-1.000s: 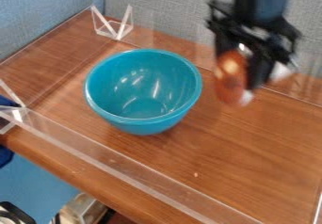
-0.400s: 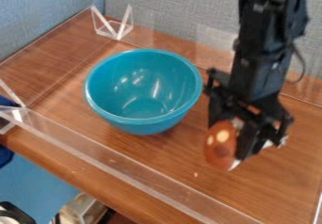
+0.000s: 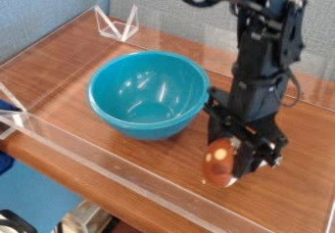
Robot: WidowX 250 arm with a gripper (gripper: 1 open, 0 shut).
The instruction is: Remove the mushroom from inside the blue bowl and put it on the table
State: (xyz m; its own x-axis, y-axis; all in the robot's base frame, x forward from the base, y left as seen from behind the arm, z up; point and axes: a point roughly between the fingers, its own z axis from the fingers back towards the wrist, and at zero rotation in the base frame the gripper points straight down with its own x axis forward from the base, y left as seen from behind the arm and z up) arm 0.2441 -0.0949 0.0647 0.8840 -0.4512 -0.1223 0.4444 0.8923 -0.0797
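Your tool [image 3: 225, 163], right of centre in the frame, is closed on the mushroom [image 3: 218, 163], outside the blue bowl [image 3: 149, 95] at upper left. Lower gently until the tabletop [image 3: 197, 190] supports it, then release and lift straight.

Open tabletop [image 3: 151, 183] in front of the blue bowl [image 3: 149, 95], low clear wall [image 3: 124, 173] along the near edge.

The mushroom [image 3: 218, 163] had an orange-brown cap with pale, whitish patches of shine. The bowl [image 3: 149, 95] was plain turquoise-blue (lighter where it caught the light). The worktop [image 3: 147, 178] was warm brown with wood grain, the tool [image 3: 233, 157] was black, and the wall behind [image 3: 177, 4] was grey.
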